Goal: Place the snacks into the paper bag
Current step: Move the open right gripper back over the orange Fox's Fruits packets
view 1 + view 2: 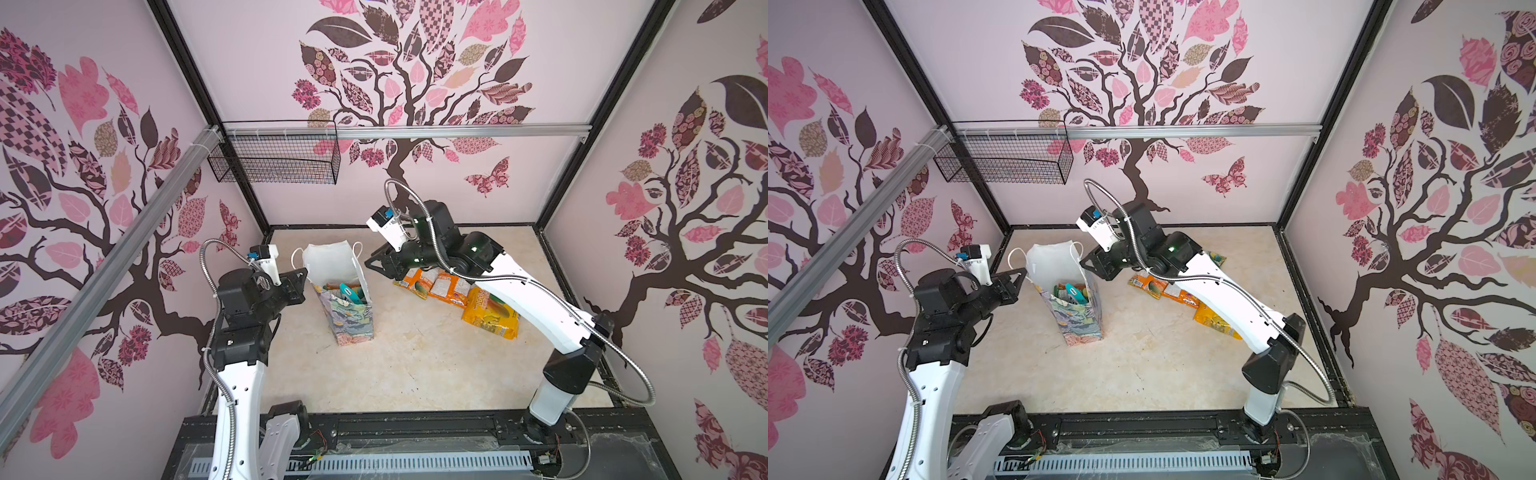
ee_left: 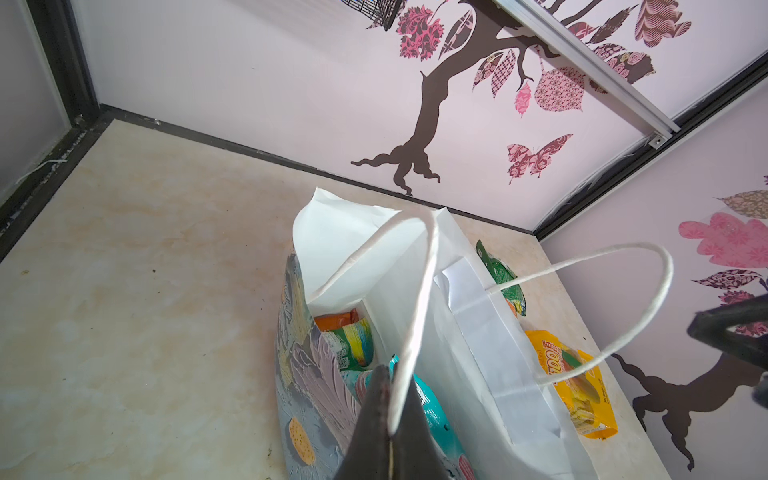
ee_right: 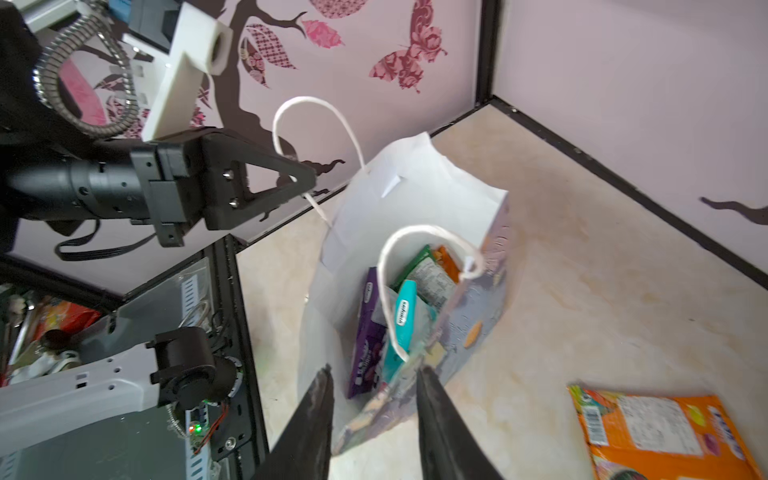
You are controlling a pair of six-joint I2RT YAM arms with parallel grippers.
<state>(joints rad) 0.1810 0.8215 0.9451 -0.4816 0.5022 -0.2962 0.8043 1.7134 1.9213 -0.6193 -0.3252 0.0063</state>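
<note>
Marbled counter (image 1: pixel 415 374): paper bag (image 1: pixel 351 320) upright mid-frame, left jaws clenched on its cord handle (image 2: pixel 422 291), right jaws parted and empty by its mouth; likely next, fetch loose orange snacks (image 1: pixel 451 291) right of centre.

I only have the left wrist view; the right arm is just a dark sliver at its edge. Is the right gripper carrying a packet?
Observer: No. The right wrist view shows the right gripper open and empty, close to the paper bag rim.
Operator: Anything in the bag that I miss?
Observer: A purple packet, standing beside the teal packet.
Operator: What lies outside besides green and yellow?
Observer: In a top view, two orange packets lie on the table under the right arm.
</note>
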